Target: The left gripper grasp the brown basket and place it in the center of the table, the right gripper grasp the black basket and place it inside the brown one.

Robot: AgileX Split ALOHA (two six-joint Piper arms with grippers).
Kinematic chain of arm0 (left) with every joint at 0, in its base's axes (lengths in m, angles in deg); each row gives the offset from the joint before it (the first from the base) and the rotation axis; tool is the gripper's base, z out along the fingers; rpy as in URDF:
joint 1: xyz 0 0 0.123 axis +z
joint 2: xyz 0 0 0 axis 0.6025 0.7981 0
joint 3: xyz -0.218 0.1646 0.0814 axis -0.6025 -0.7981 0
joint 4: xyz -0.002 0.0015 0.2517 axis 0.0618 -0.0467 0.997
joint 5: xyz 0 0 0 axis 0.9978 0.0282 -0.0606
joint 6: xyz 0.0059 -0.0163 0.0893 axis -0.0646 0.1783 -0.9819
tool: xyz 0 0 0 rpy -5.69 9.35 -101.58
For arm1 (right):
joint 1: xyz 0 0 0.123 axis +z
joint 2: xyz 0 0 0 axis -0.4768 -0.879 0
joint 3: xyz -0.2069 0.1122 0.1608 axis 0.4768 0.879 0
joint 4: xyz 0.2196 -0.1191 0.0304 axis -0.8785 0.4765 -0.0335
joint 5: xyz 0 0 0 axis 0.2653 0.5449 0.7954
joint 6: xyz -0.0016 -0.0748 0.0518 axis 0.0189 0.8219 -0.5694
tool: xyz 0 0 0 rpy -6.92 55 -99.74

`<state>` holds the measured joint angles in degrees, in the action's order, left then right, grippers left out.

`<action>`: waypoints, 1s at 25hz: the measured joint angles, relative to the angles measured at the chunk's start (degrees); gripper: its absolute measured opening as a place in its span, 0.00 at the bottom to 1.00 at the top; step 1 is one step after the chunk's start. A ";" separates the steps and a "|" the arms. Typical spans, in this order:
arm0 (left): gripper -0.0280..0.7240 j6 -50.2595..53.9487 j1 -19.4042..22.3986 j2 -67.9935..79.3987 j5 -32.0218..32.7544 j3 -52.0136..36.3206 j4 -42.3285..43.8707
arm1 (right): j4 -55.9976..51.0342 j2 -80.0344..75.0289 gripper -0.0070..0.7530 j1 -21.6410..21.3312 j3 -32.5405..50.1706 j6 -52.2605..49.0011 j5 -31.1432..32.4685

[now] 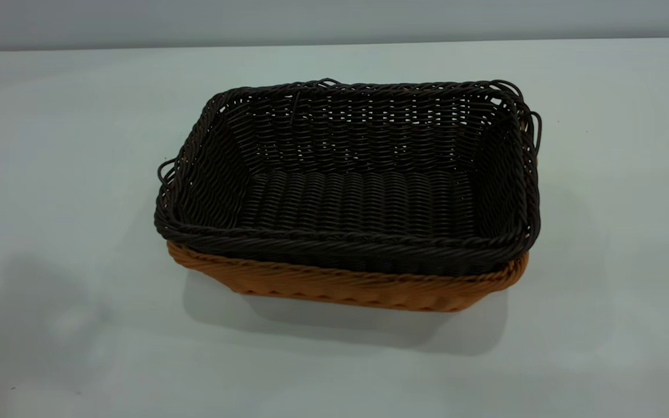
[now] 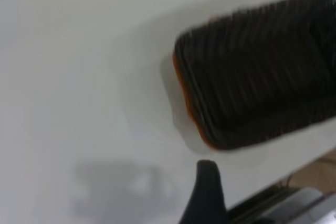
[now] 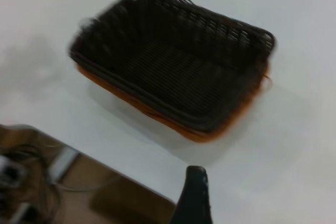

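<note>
A: We read both placements as done. The black basket (image 1: 358,180) sits nested inside the brown basket (image 1: 363,287), whose orange-tan wall shows only as a band under the dark rim, and the pair stands near the middle of the table (image 1: 50,145).

B: Agreed. We see nothing left except perhaps parking the arms. Neither arm appears in the exterior view at all.

A: The wrist views fill that gap. In the left wrist view, one dark fingertip of the left gripper (image 2: 207,192) hangs above bare table, apart from the baskets. In the right wrist view, the right gripper (image 3: 193,195) shows a single fingertip too, also off the baskets, near the table's edge.

B: With one finger showing each, we cannot tell how far either tool is spread. Neither has hold of anything we can see.

A: The right wrist view also shows cables and flooring beyond the table edge.
</note>
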<state>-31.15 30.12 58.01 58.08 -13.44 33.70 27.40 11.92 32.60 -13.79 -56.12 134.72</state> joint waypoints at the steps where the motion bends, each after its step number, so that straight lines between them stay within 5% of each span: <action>1: 0.77 0.13 0.00 -2.18 -0.39 -2.83 0.07 | 1.51 1.63 0.79 0.00 1.22 -0.06 0.00; 11: 0.77 0.18 0.00 -25.48 -3.74 -24.70 0.19 | 8.33 12.63 0.79 0.00 8.15 -2.98 -1.02; 25: 0.77 5.55 0.00 -51.83 0.58 -38.08 4.62 | 11.02 13.10 0.79 0.00 9.69 -4.47 -2.09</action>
<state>-25.60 30.12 6.17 58.66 -51.51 38.32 38.42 25.02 32.60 -4.10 -60.58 132.63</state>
